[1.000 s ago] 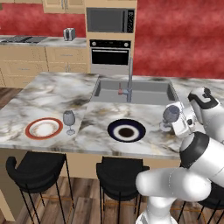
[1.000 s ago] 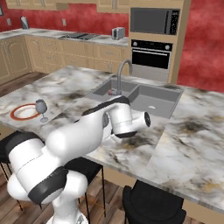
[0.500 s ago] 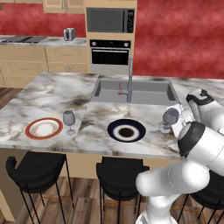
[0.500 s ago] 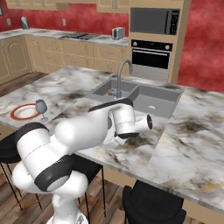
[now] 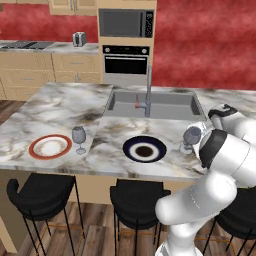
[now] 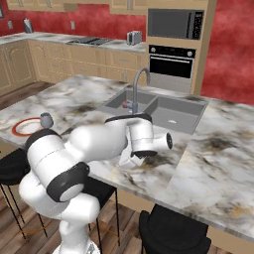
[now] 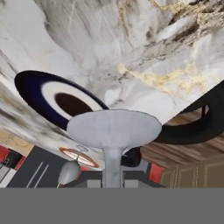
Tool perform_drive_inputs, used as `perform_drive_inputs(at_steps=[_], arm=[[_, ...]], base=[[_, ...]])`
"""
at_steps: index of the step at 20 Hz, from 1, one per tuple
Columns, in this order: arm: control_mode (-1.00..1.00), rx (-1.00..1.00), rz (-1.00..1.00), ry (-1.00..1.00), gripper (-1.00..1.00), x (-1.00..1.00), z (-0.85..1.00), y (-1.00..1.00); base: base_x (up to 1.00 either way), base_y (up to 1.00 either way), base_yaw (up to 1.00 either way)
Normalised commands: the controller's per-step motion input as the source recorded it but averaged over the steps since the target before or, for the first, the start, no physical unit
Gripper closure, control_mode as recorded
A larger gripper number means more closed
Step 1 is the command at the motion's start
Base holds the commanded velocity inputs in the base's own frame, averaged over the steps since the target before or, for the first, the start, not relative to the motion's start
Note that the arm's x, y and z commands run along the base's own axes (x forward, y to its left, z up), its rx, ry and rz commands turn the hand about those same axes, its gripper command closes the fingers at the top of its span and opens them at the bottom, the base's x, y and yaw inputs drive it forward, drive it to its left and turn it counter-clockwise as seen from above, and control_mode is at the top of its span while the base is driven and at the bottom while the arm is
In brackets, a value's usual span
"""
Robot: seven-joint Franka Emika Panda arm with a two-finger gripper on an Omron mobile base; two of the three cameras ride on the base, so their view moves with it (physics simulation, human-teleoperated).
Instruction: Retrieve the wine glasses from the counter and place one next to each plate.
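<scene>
A grey-blue wine glass (image 5: pixel 190 135) is held tilted just right of the dark navy plate (image 5: pixel 145 149) on the marble island. My gripper (image 5: pixel 200 131) is shut on its stem from the right. In the hand view I look down the stem to its round foot (image 7: pixel 114 126), which is close over the marble beside the dark plate (image 7: pixel 52 95); whether it touches I cannot tell. The second wine glass (image 5: pixel 78 137) stands at the right edge of the orange-rimmed white plate (image 5: pixel 50 146). From the right base view my arm hides the hand and the dark plate.
The sink (image 5: pixel 152 103) with its faucet (image 5: pixel 147 90) lies behind the dark plate. Black stools (image 5: pixel 42 192) line the island's near edge. A back counter with a toaster (image 5: pixel 78 38) runs along the red wall, beside the oven (image 5: pixel 125 62).
The held wine glass has come down and slightly left, closer to the dark plate's right side. My elbow has risen.
</scene>
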Motion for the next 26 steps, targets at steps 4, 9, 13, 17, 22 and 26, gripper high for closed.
perform_drive_inputs(at_steps=[4,9,13,17,22,26], arm=[[-1.00,0.00,0.00,0.00,1.00,0.22,-0.21,0.00],[-1.00,0.00,0.00,0.00,1.00,0.38,-0.16,0.00],[-1.00,0.00,0.00,0.01,1.00,0.29,-0.13,0.00],[-1.00,0.00,0.00,0.00,1.00,0.14,-0.16,0.00],[-1.00,0.00,0.00,0.00,1.00,0.00,-0.26,-0.01],[-1.00,0.00,0.00,0.00,1.00,0.00,-0.28,-0.01]], base=[[0.00,0.00,0.00],[0.00,0.00,0.00],[0.00,0.00,0.00],[0.00,0.00,0.00],[0.00,0.00,0.00],[0.00,0.00,0.00]])
